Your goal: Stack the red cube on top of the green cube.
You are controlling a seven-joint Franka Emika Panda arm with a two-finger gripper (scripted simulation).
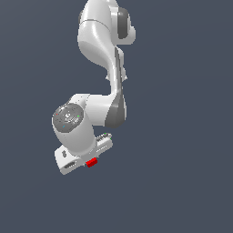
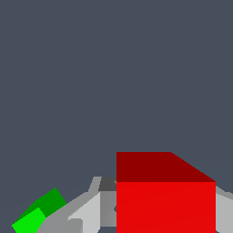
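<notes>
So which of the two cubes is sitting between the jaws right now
The red cube. In the wrist view it fills the space between the jaws, with a finger on either side. The green cube lies off to one side, outside them.

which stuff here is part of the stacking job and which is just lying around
Part of the job:
- red cube, between the fingers of the tool
- green cube, off to one side of the tool, partly hidden behind a finger

Just lying about:
- nothing else shows; only the arm and a plain dark ground
</notes>
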